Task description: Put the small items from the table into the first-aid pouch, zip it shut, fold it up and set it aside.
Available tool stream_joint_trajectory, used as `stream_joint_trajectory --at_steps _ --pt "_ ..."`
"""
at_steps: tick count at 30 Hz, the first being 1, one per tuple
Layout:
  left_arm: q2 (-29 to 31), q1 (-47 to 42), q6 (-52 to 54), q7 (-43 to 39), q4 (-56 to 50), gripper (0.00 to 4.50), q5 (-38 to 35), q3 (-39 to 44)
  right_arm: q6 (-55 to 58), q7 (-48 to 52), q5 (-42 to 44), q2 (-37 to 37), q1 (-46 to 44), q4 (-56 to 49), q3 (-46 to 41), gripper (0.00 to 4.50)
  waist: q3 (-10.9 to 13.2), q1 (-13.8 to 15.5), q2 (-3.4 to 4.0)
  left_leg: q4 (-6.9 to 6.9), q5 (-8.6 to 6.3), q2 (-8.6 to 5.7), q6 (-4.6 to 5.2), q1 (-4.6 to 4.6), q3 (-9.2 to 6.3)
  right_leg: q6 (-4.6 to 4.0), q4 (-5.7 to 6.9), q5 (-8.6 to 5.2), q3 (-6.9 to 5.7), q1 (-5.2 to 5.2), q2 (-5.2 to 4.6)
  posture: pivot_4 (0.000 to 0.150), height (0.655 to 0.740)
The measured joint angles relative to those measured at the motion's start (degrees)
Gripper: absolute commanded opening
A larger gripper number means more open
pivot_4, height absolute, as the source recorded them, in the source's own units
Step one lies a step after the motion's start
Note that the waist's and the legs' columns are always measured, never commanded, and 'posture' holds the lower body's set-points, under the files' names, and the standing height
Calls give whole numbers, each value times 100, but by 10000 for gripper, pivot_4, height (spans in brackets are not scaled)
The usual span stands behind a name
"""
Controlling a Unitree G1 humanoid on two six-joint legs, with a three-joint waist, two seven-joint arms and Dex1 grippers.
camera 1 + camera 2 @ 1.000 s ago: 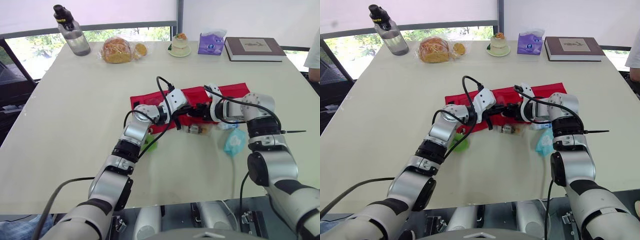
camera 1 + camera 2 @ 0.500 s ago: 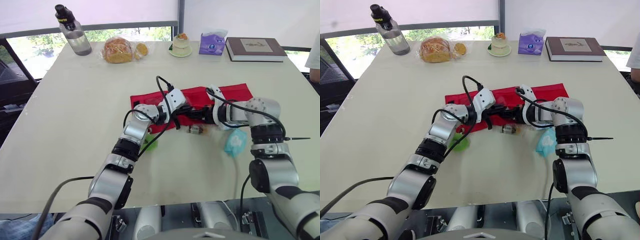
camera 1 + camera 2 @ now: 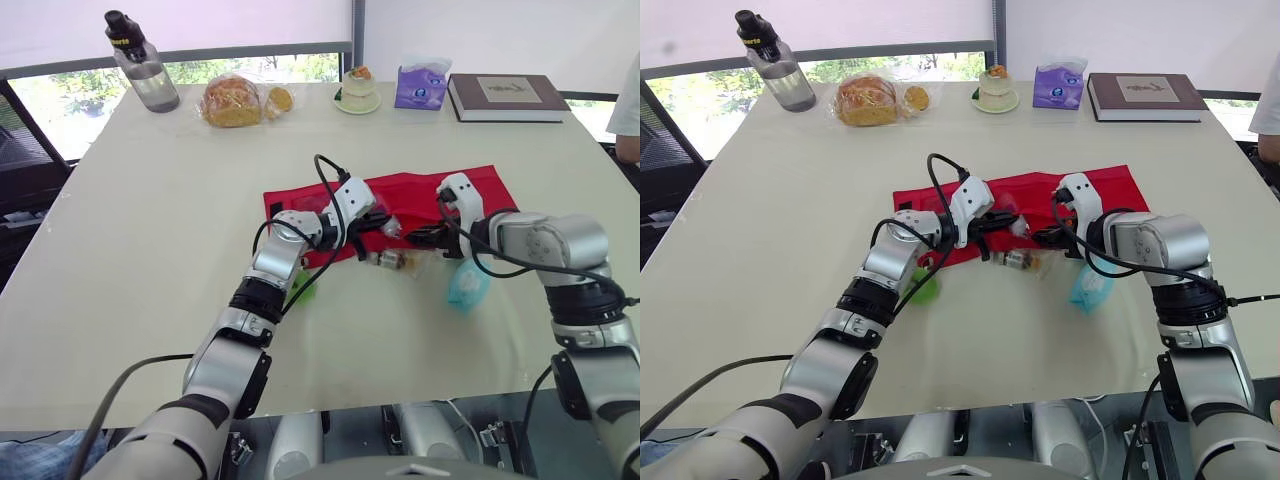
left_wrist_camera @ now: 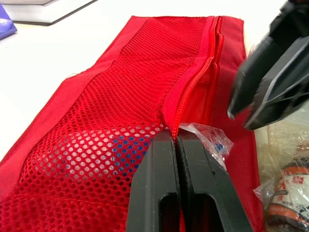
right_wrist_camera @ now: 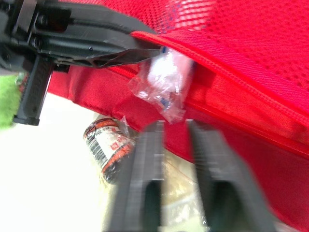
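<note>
One change: right end effector [image 5: 176, 130] backed off the left one.

The first-aid pouch [image 4: 145, 87] is bright red, its front a mesh of small round holes with blue showing through. The left gripper [image 4: 177, 145] and right gripper [image 5: 174, 128] are black. On the cream surface [image 3: 150, 220] lie a light-blue packet [image 3: 467, 283], a green item [image 3: 303, 290] and a roll [image 5: 108, 145] labelled red and white.

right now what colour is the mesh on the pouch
Red. The mesh shows best in the left wrist view.
</note>
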Motion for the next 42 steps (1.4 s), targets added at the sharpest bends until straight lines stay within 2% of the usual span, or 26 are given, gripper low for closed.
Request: stream_joint_trajectory --at_steps 10,24,33,38,42 --pt "7 -1 19 -49 55 0 -51 -2 -591 -18 -371 181 -8 208 277 331 0 15 0 1 0 -1 0 -1 1 -1 -2 1 0 0 -2 1500 7400" --pt "28 1 46 -106 47 0 -51 -16 -2125 -195 -1316 925 -329 1516 438 331 0 14 0 1 0 -1 0 -1 1 -2 -1 1 -1 0 -2 1500 7400" --pt "34 0 44 -105 48 0 -52 -8 -2422 -243 -1553 1096 -340 1706 417 331 0 13 0 1 0 -1 0 0 2 -2 1 1 -1 0 -2 1500 7400" --pt "98 -138 -50 -96 397 0 -52 22 -2323 399 -1270 410 206 703 311 331 1 44 1 1 0 -3 0 -6 2 -2 -7 1 -2 1 -5 1500 7400" --pt "159 -354 -226 -27 745 0 -49 110 -2306 791 -852 -159 672 -130 -267 331 1 33 1 0 0 -4 0 -3 -2 -1 -3 0 -3 0 -3 1500 7400"
